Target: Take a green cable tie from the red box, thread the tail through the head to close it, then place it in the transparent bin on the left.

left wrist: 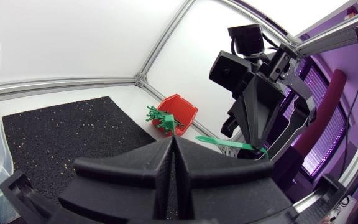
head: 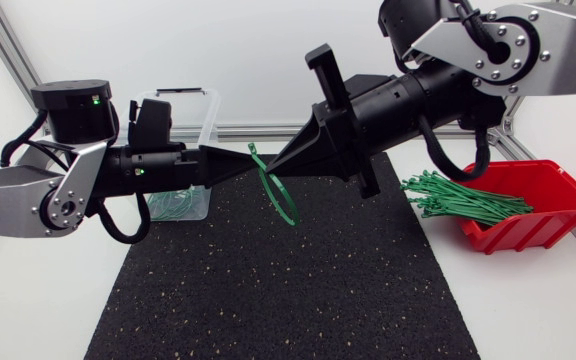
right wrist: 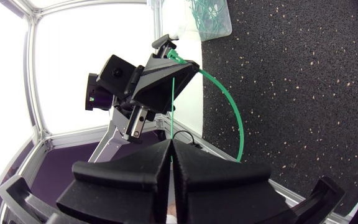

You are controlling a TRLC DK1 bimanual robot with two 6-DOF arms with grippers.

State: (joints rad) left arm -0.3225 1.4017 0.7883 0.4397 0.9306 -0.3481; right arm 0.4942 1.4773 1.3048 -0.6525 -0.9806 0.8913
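Note:
A green cable tie (head: 286, 200) hangs as a loop above the black mat (head: 268, 290), between my two grippers, which meet tip to tip. My left gripper (head: 251, 158) is shut on one end of it and my right gripper (head: 271, 168) is shut on the other. In the left wrist view the tie (left wrist: 225, 144) runs from my left gripper (left wrist: 173, 142) across to the right arm's fingers (left wrist: 260, 106). In the right wrist view a thin straight part runs from my right gripper (right wrist: 171, 146) to the left arm's fingers (right wrist: 166, 68), and the tie (right wrist: 237, 118) arcs beside it.
The red box (head: 548, 210) with several green ties (head: 468, 195) stands at the right edge of the mat. The transparent bin (head: 206, 120) stands at the back left behind my left arm, with ties (head: 173, 205) inside. An aluminium frame rail (head: 268, 130) runs along the back.

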